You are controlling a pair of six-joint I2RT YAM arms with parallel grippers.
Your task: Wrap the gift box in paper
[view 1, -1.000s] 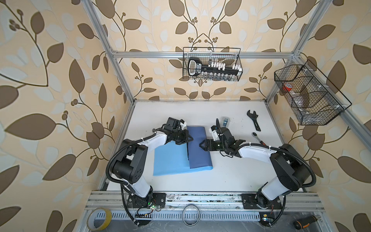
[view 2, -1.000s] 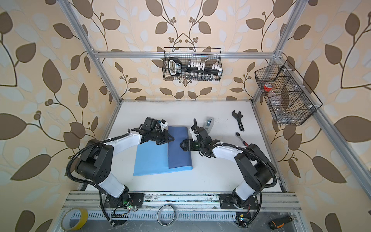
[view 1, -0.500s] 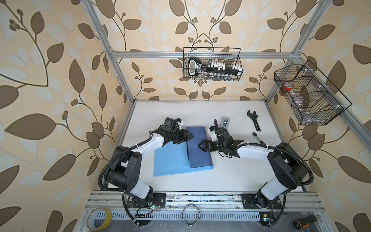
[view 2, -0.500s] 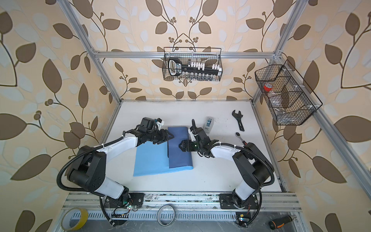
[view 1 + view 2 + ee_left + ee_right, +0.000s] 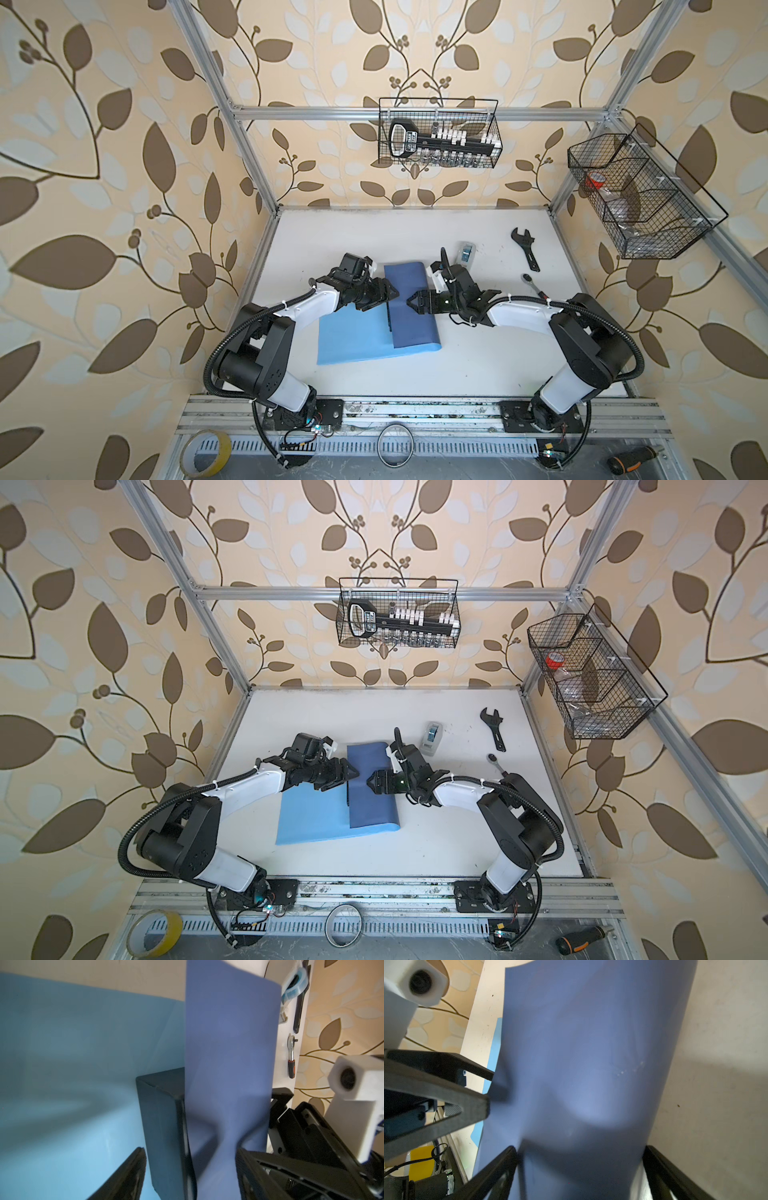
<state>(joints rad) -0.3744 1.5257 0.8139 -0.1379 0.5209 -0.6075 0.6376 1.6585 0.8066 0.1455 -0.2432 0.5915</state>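
One Flap Folded, Wrap Incomplete

Both sets of jaws stand wide: left gripper [image 5: 388, 294] at 9 o'clock of the gift box [image 5: 162, 1126], right gripper [image 5: 412, 302] at 3 o'clock. The paper [image 5: 353, 336] covers the box top from 3 o'clock; the 9 o'clock flap and both ends appear outstanding.

Gift box [image 5: 162, 1126]: one.
Paper [image 5: 357, 336]: one sheet.
Grippers: two, my left gripper [image 5: 390, 296] and my right gripper [image 5: 411, 302].
Tape dispenser [image 5: 467, 252]: one, at 1 o'clock from my grippers.
Wrench [image 5: 525, 249]: one, toward 2 o'clock.
Ratchet [image 5: 534, 286]: one, toward 3 o'clock.
Wire baskets: I count two. The back basket [image 5: 384, 124] at 12 o'clock holds one socket rail [image 5: 440, 143]. The side basket [image 5: 648, 245] at 2 o'clock holds one red tape roll [image 5: 596, 180].
Yellow tape roll [image 5: 224, 449]: one, at 7 o'clock.
Bare ring [image 5: 379, 442]: one, at 6 o'clock.
Screwdriver [image 5: 631, 457]: one, at 5 o'clock.
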